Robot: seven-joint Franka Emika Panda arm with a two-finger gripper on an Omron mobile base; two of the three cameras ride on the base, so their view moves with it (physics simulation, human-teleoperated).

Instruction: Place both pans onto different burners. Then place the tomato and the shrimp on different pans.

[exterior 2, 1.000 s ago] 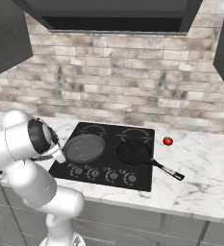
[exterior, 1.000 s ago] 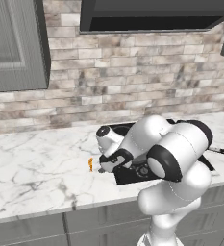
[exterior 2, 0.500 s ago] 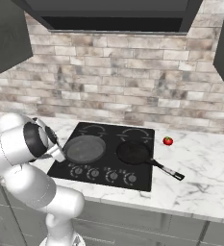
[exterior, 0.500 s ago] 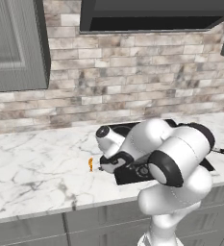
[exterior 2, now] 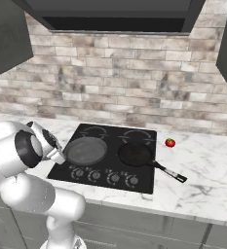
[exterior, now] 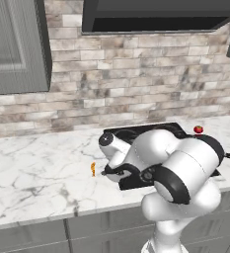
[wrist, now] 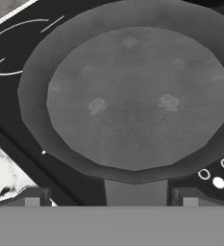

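The dark grey skillet (wrist: pixel 137 96) sits on the front-left burner of the black cooktop (exterior 2: pixel 110 138). Its short handle (wrist: pixel 135 192) points toward my gripper (wrist: pixel 111 201), which is open, one fingertip on each side of the handle, the right one up against it. In the right base view the hand (exterior 2: pixel 58 154) is at the skillet's (exterior 2: pixel 85 151) left rim. The blacker pan (exterior 2: pixel 134 154) rests on the front-right burner, long handle (exterior 2: pixel 171 171) pointing right. The tomato (exterior 2: pixel 170 142) lies on the counter right of the cooktop. The shrimp (exterior: pixel 93 169) lies on the counter left of the cooktop.
Two rear burners (exterior 2: pixel 137 133) carry nothing. Knobs (exterior 2: pixel 112 178) line the cooktop's front edge. White marble counter (exterior: pixel 37 173) spreads to the left, a brick wall stands behind, and a range hood (exterior 2: pixel 115 19) hangs above.
The arm has shifted slightly near the skillet's handle. Both pans, the tomato and the shrimp have stayed in place.
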